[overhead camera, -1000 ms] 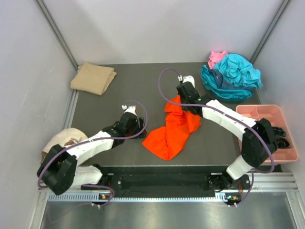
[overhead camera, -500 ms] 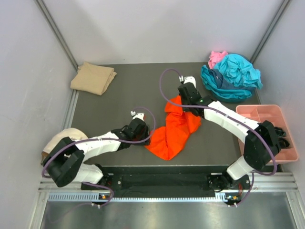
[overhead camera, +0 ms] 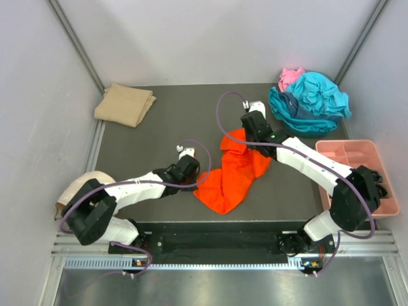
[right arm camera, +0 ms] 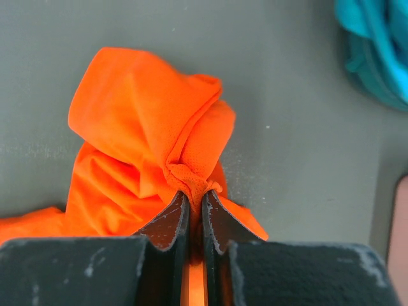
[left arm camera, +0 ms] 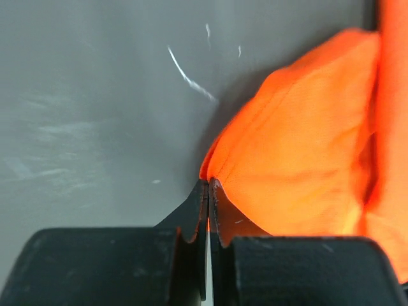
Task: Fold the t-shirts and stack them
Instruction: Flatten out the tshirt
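Orange t-shirt (overhead camera: 233, 173) in left end effector (left arm camera: 208, 183)

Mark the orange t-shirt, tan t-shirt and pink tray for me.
orange t-shirt (overhead camera: 233, 172): top external view, middle of the cloth.
tan t-shirt (overhead camera: 124, 104): top external view, centre of the folded cloth.
pink tray (overhead camera: 357, 152): top external view, bare floor of its far compartment.

The left arm (overhead camera: 127, 189) is stretched low and to the right from its base, with the wrist kept close to the surface. The left end effector (left arm camera: 208, 185) is seen with its fingers pressed together, a thin edge of the orange t-shirt (left arm camera: 299, 159) being pinched at their tips. The right arm (overhead camera: 306, 162) is bent sharply at the elbow and reached forward and leftward. The right end effector (right arm camera: 196, 194) is pointed downward, its fingers closed on a bunched fold of the same shirt.
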